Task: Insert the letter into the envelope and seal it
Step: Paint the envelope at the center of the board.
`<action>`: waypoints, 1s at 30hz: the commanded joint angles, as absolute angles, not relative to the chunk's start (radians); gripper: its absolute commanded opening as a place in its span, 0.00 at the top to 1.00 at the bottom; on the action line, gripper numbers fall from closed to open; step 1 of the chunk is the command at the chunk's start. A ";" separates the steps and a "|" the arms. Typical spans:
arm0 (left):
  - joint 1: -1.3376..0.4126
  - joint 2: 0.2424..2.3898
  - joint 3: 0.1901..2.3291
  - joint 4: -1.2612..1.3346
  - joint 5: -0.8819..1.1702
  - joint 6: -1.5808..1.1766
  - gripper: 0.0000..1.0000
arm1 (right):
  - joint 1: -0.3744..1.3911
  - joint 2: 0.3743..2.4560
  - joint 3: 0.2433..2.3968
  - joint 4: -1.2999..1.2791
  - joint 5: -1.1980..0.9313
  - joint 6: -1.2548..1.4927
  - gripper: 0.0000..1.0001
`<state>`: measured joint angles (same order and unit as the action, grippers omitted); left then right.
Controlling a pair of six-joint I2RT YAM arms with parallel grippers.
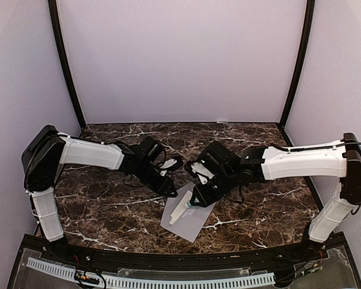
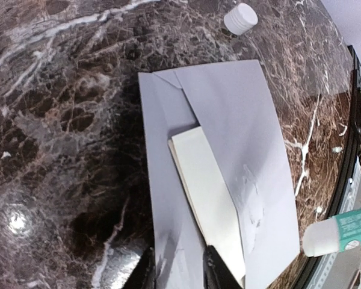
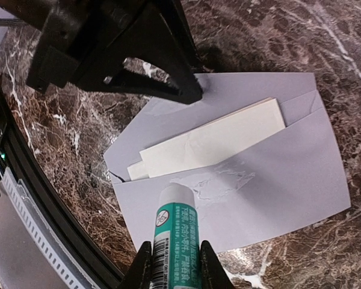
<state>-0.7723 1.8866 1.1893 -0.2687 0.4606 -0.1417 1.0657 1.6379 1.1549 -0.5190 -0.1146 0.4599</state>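
Lying flat on the counter [image 1: 108, 211] with the letter [image 2: 207, 192] half tucked inside, the envelope [image 1: 192, 226] has the left fingers [image 2: 219, 271] slightly apart at its edge, while the right fingers [image 3: 143, 268], clamped on a glue stick [image 3: 175, 235], hover over a glue smear on it.

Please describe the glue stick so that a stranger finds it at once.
On the dark brown marble table, find the pale grey-lavender paper envelope near the front edge. Over it, the right end effector grips a cylindrical plastic glue stick. Its teal label and white tip set it apart from the flat cream paper letter.
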 commanded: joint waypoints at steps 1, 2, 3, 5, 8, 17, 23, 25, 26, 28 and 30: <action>-0.769 1.837 1.228 -0.268 0.358 -0.136 0.62 | 1.028 1.562 1.090 -0.448 -0.075 0.511 1.00; -0.769 1.816 1.231 -0.265 0.326 -0.140 0.58 | 1.023 1.555 1.076 -0.441 -0.075 0.515 1.00; -0.770 1.804 1.231 -0.256 0.310 -0.143 0.52 | 1.018 1.548 1.064 -0.435 -0.078 0.519 1.00; -0.769 1.760 1.218 -0.241 0.260 -0.156 0.49 | 1.009 1.538 1.046 -0.417 -0.087 0.524 1.00; -0.771 1.681 1.174 -0.184 0.294 -0.190 0.51 | 1.006 1.527 1.021 -0.394 -0.105 0.532 1.00; -0.819 1.724 1.031 -0.100 0.559 -0.326 0.62 | 1.000 1.552 0.992 -0.334 -0.159 0.540 1.00; -0.820 1.801 1.064 -0.136 0.544 -0.298 0.62 | 1.002 1.567 0.990 -0.328 -0.161 0.541 1.00; -0.822 1.825 1.074 -0.133 0.554 -0.304 0.62 | 1.001 1.572 0.987 -0.325 -0.163 0.543 1.00; -0.822 1.832 1.079 -0.133 0.552 -0.306 0.63 | 1.002 1.575 0.984 -0.324 -0.168 0.543 1.00; -0.822 1.851 1.086 -0.139 0.539 -0.309 0.66 | 1.002 1.582 0.986 -0.324 -0.185 0.538 1.00; -0.822 1.860 1.087 -0.148 0.529 -0.305 0.67 | 1.004 1.597 0.992 -0.329 -0.197 0.528 1.00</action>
